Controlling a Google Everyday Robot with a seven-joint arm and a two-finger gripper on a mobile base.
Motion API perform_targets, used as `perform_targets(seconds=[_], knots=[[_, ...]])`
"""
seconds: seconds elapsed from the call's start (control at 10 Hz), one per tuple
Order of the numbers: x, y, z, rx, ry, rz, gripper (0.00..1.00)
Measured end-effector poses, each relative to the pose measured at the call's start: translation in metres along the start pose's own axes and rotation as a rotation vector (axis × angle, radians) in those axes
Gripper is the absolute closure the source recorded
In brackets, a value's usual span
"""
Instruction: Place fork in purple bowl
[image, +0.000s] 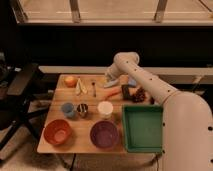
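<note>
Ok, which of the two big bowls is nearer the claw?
The purple bowl, beside the green tray; the orange-red bowl sits farther left. The claw hangs over the back of the table by the carrot.

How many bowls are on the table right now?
2. The orange-red bowl sits at the table's front left; the purple bowl is right of it, front centre. None looks hidden. The gripper is over the far side, by the carrot.
</note>
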Motion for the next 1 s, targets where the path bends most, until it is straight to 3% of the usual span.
perform_targets(seconds=[0.5,0.7,1.0], knots=[[-0.021,0.014,0.051,-0.116,0.011,0.048,0.35],[-0.027,0.014,0.066,-0.122,0.012,0.060,0.35],[-0.027,0.011,0.087,-0.080,0.016,0.120,0.35]])
